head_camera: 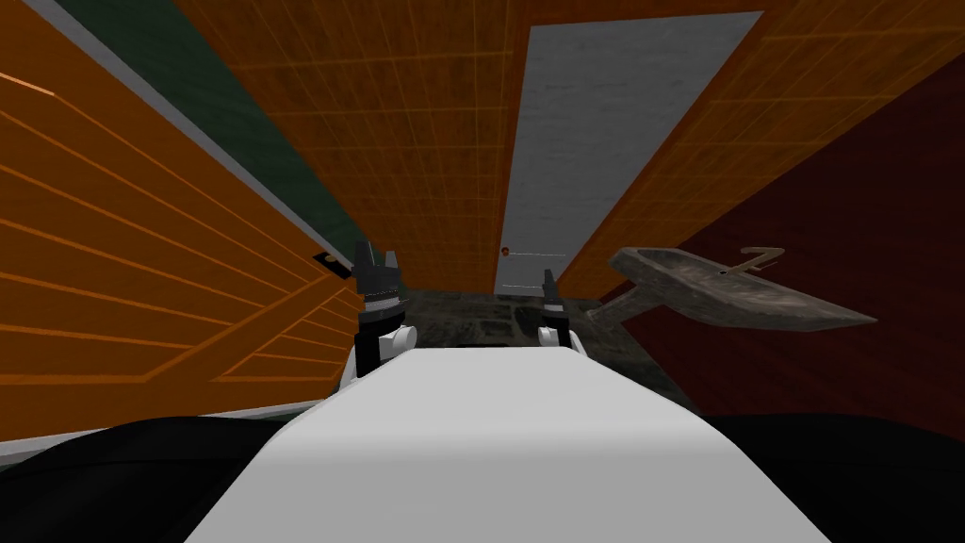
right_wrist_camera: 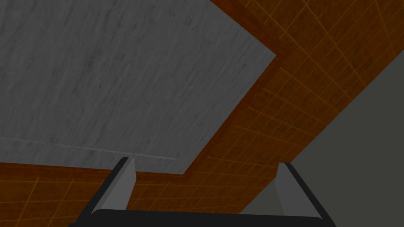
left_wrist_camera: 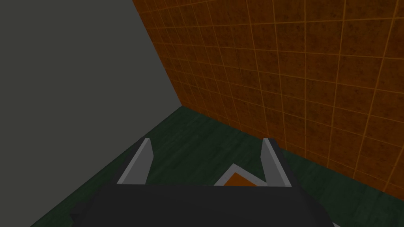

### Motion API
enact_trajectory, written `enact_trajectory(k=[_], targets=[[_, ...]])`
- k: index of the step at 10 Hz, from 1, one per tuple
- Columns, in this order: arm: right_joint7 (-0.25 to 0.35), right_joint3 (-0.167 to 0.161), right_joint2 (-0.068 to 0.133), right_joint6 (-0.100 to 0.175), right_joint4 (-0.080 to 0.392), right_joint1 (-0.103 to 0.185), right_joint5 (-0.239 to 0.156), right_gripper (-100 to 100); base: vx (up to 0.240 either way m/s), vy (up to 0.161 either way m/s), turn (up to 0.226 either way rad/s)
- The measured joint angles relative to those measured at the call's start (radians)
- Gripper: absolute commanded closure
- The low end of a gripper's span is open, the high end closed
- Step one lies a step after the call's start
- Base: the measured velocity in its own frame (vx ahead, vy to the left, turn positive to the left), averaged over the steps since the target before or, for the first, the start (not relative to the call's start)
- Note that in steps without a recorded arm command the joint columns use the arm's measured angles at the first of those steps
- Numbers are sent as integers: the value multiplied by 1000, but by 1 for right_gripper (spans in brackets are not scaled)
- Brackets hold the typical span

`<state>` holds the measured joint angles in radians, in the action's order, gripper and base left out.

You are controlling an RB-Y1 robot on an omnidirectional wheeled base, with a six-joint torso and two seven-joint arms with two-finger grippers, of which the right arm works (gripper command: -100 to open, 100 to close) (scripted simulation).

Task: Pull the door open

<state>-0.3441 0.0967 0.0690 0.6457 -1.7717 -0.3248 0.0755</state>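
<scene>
Ahead, in the head view, the room is narrow: orange tiled walls [head_camera: 424,141] flank a grey door [head_camera: 603,141] that sits within its dark brown frame [head_camera: 641,8], with a dark mottled floor [head_camera: 471,325] at its foot. A tiny red dot at the door's left edge may be the knob [head_camera: 505,251], though it is too small to be sure. A grey sink [head_camera: 735,292] juts from the dark red wall [head_camera: 848,189] on the right. Both arms are held forward side by side above the floor. The left gripper [head_camera: 374,259] is near the left wall. The right gripper [head_camera: 548,281] is before the door's lower part, just beside the red dot. Both point toward the far wall.

In the left wrist view, the left fingers [left_wrist_camera: 138,165] stand spread about a third of the width apart, with nothing between them and touching nothing.

In the right wrist view, the door's grey, faintly streaked panel lies beyond the hand, bordered by the brown frame and then the orange tiles. The right fingers [right_wrist_camera: 122,185] are spread wide and grip nothing; they point up toward the panel and a corner of its frame, clear of both
</scene>
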Motion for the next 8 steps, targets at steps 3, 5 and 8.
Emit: enact_trajectory(k=[3, 5, 8], targets=[[-52, 16, 9, 16, 66, 19, 27, -100, 98, 36, -26], [-88, 26, 14, 25, 113, 37, 45, -100, 99, 21, -30], [-143, 39, 20, 34, 172, 55, 75, -100, 96, 21, -26]])
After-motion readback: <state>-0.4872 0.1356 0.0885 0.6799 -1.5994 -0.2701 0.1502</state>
